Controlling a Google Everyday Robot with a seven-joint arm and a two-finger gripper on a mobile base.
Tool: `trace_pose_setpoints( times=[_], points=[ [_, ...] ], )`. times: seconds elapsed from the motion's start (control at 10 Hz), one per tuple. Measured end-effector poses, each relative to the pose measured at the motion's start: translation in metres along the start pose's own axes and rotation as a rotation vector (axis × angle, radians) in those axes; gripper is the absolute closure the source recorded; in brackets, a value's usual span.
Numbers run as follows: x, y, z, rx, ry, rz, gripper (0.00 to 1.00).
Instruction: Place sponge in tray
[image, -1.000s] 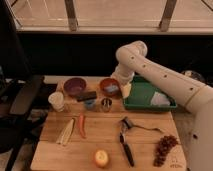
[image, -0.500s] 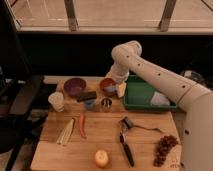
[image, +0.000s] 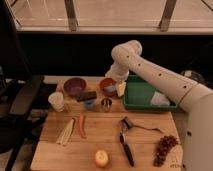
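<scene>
1. Here's the sponge: a pale yellow block with soft, squared edges, standing on end on the tabletop. It rests just beside the left wall of the tray, not yet over it.
2. It stands upright like that without the gripper holding it. The jaws are open wide, well above the table, with nothing between them. A spongy block should give a little under a squeeze, which would probably help it stay put.
3. The arm is smooth white casing. It reaches in from the right and bends sharply down at the elbow, which puts the wrist above the gap between tray and bowl.
4. The tray is a green, straight-walled rectangular bin, likely plastic. Something white and crumpled lies at its right end, so the nearer left half looks like the open spot.
5. Just left of the sponge sits a round reddish bowl, and a small shiny metal cup stands in front of it.
6. My call: the carry is yet to start. What's left is to grasp the sponge, lift it over the tray wall, then release it.
7. Everything rests on a wooden table with pale, visible grain. A dark bunch of grapes lies well apart at the near right.
</scene>
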Motion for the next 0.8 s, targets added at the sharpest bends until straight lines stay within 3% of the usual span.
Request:
trace_pose_setpoints(
  times=[0.4,0.8],
  points=[
    [-0.002,-0.013,0.013,-0.001,-0.002,-0.041,0.2],
    [0.022,-0.02,0.045,-0.031,-0.014,-0.008,0.2]
  ],
)
